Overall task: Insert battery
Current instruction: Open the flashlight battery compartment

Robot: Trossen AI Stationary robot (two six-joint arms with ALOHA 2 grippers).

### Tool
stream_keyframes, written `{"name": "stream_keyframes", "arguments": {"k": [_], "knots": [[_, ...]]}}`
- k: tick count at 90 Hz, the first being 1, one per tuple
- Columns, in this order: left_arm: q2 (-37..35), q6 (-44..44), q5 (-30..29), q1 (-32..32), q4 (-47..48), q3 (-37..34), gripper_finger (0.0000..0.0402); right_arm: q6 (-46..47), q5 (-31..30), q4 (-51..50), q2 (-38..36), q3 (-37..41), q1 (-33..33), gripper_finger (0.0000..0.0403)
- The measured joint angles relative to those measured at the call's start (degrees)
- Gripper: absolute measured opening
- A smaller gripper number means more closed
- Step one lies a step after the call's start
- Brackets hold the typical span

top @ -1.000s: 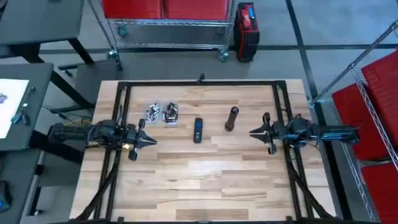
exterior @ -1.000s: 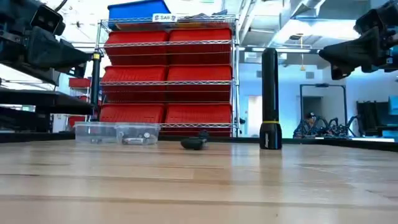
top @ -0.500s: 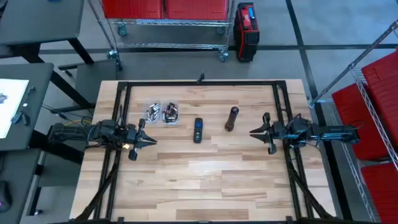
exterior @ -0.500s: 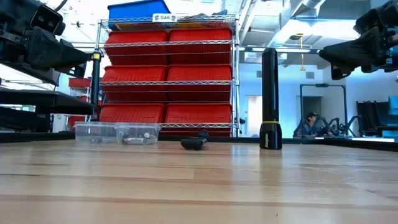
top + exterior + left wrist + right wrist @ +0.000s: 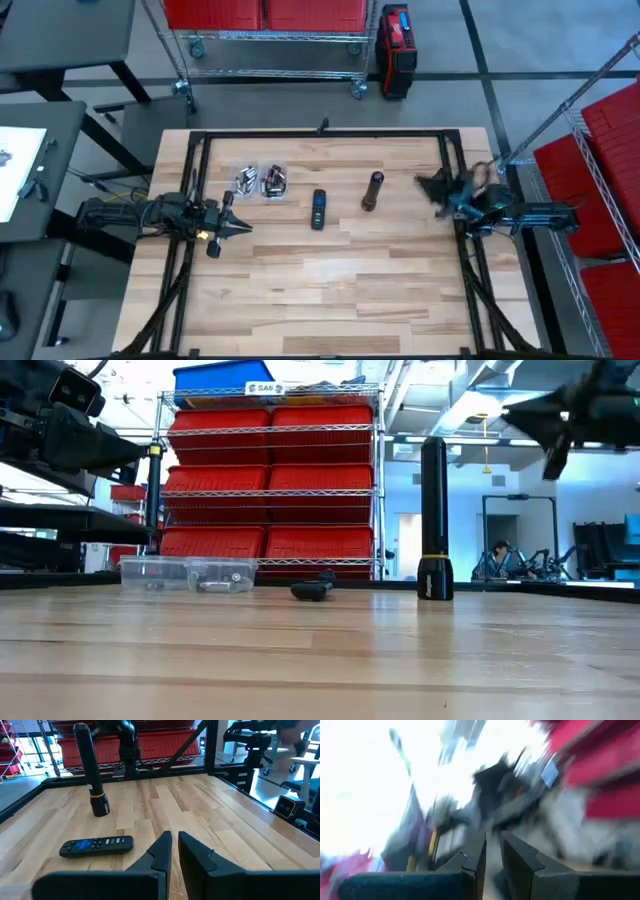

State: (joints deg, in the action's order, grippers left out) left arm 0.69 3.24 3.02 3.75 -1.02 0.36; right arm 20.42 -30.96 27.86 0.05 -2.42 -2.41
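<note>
Fingers on the left gripper [image 5: 172, 851] sit almost together, holding nothing, near the remote [image 5: 318, 208]. Right gripper [image 5: 437, 188] is swinging beside the tall flashlight [image 5: 372, 190]; its fingers look nearly together. A fast swing could knock the flashlight over. Batteries [image 5: 259, 181] wait in clear boxes beside the remote.

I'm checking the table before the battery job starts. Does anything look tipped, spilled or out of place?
Nothing stands out. The flashlight stands upright, the remote lies flat beside it, and two clear battery boxes sit side by side. Neither the left gripper nor the right gripper holds anything.
</note>
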Motion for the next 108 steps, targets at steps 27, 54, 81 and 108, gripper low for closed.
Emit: {"name": "stream_keyframes", "arguments": {"k": [27,54,81,108], "knots": [[0.0,0.0,0.0,0.0,0.0,0.0,0.0015,-19.9,-9.1,-0.8,5.1,-13.2,-8.4,0.0051],[0.0,0.0,0.0,0.0,0.0,0.0,0.0015,-14.2,-3.6,-33.7,14.4,-24.1,-9.4,0.0055],[0.0,0.0,0.0,0.0,0.0,0.0,0.0015,-0.2,5.5,-49.9,22.8,-27.4,-9.4,0.0178],[0.0,0.0,0.0,0.0,0.0,0.0,0.0015,0.2,6.3,-48.3,35.8,-23.2,-8.2,0.0293]]}}
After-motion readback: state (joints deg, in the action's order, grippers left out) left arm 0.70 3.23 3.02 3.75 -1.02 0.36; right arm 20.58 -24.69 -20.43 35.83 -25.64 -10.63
